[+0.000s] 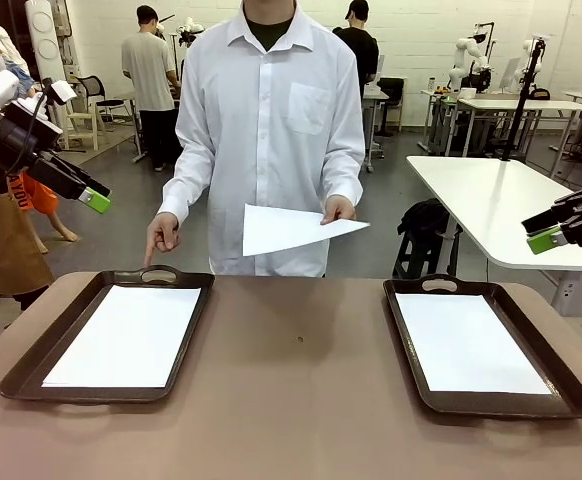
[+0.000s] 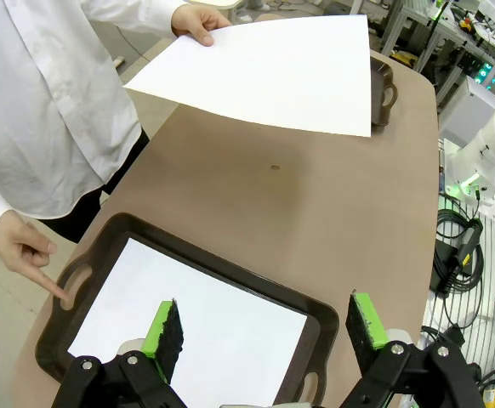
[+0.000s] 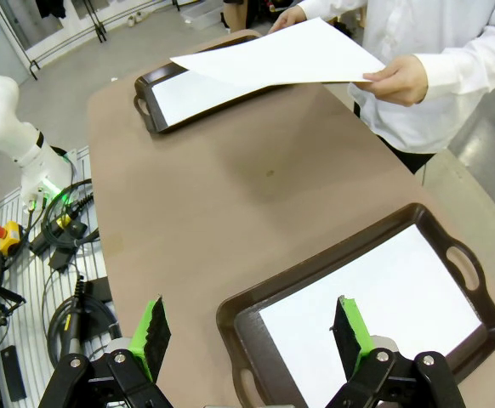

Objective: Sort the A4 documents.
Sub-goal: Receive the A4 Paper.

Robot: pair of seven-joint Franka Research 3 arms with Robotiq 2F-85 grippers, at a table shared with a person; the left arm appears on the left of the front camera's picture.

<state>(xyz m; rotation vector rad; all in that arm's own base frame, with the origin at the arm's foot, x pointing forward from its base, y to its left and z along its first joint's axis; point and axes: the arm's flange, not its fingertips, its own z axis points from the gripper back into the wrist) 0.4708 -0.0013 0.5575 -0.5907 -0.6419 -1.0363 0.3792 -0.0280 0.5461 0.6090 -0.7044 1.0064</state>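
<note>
A brown table (image 1: 291,400) with rounded far corners carries 2 dark brown handled trays: one (image 1: 31,365) near its left edge, the other (image 1: 561,385) near its right edge, well apart. Each holds a white sheet (image 1: 131,335) (image 1: 466,342) lying flat.

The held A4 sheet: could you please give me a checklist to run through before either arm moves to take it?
1. Left end effector open: ok.
2. Right end effector open: ok.
3. Held A4 sheet offered above the table, one hand gripping it: ok.
4. Person's other hand pointing at the left tray: ok.
5. Right tray already holding paper: ok.
6. Sheet within reach: cannot tell.
</note>
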